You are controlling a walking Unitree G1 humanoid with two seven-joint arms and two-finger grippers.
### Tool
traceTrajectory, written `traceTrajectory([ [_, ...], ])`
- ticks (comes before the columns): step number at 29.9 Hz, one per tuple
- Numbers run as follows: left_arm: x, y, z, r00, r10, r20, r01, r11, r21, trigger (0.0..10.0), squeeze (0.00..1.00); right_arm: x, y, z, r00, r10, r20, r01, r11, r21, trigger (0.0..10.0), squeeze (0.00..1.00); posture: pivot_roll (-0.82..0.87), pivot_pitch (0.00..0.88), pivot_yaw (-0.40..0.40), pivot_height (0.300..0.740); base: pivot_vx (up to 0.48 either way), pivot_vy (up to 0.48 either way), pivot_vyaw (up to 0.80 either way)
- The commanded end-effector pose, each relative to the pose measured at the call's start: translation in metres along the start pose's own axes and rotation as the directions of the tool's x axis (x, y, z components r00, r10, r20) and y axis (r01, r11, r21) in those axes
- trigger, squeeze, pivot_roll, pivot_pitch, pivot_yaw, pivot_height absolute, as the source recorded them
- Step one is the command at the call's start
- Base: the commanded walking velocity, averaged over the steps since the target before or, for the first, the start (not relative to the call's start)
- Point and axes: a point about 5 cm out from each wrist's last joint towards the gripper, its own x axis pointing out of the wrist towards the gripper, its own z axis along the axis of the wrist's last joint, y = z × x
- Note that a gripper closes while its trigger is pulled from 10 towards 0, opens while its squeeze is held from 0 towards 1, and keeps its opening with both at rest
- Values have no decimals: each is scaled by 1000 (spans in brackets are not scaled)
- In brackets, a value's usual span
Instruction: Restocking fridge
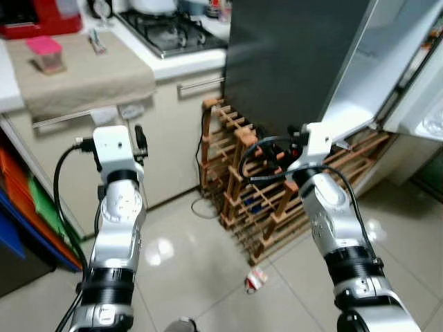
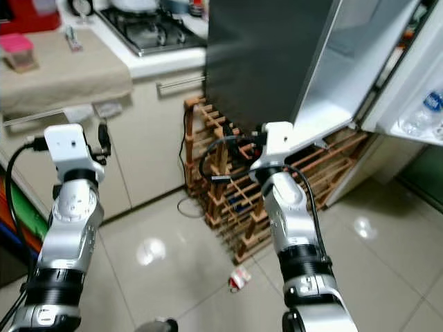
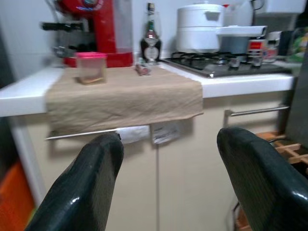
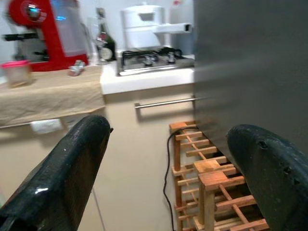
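The dark fridge [image 1: 291, 62] is standing at the far right with its white door [image 1: 374, 62] swinging open, and bottles [image 2: 423, 111] are sitting on the shelf inside the door. To its left the kitchen counter [image 1: 173, 66] is running along the wall, carrying a gas hob [image 1: 173, 31] and a beige cloth [image 1: 79, 72] that is hanging over the counter's front edge. A wooden wine rack [image 1: 256, 200] is standing on the pale tiled floor [image 1: 208, 277] against the fridge's side, just beside the cream cabinet [image 1: 166, 145]. A red coffee machine [image 3: 94, 29] is sitting at the back of the counter, a white pot [image 3: 199, 26] is resting on the hob, and a small pink-lidded container [image 1: 45, 54] is sitting on the cloth. A small crumpled wrapper [image 1: 256, 279] is lying on the floor in front of the rack.

The left gripper [image 3: 168, 183] is hovering in front of the cabinet with its fingers [image 3: 91, 183] spread wide and nothing between them. The right gripper [image 4: 173, 178] is hanging above the rack near the fridge, fingers [image 4: 67, 168] likewise wide apart and empty
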Motion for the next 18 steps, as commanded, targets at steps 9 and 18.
traceTrajectory([
  [9,-8,2,-5,998,1,-59,3,998,66,10000,0,-15,-8,-8,999,-17,-32,14,995,-98,10000,0,3,0,-42,740,0,-212,424],
  [18,-8,9,8,1000,-6,2,6,996,85,10000,0,-9,6,-18,996,49,-72,-56,994,-99,10000,0,49,0,-68,740,0,0,415],
])
